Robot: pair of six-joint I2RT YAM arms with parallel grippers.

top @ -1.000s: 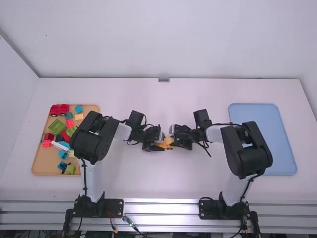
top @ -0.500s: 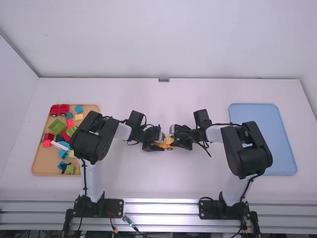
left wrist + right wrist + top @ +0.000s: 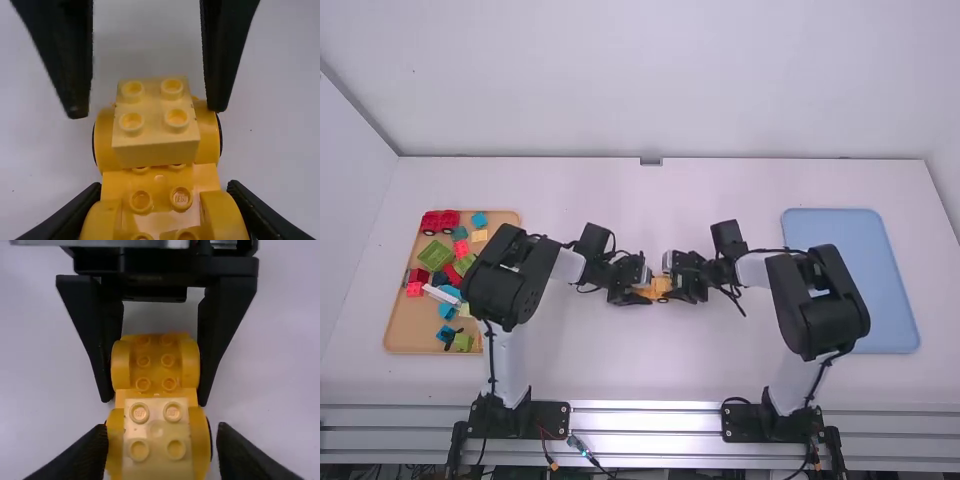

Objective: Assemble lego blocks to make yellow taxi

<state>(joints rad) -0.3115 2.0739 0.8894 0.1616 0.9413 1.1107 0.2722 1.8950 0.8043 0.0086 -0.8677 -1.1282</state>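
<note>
Two fingers [image 3: 67, 220] of left hand [image 3: 640, 291] clamp yellow car [image 3: 161, 185]; parted right hand [image 3: 675, 284] straddles.

My high view is nicely bright: pretty even light over the white table [image 3: 660, 370], only faint shadows near the middle, but there's nasty glare along the metal rail [image 3: 645, 418]. Can't tell exactly where the lamp sits, lol. My left wrist view is dimmer, with a soft grey shadow on the table and small shiny spots on the yellow build's [image 3: 157, 152] studs. In my right wrist view, light washes out the build's near top, and the near fingers [image 3: 240, 452] at the bottom edge go blurry.
</note>
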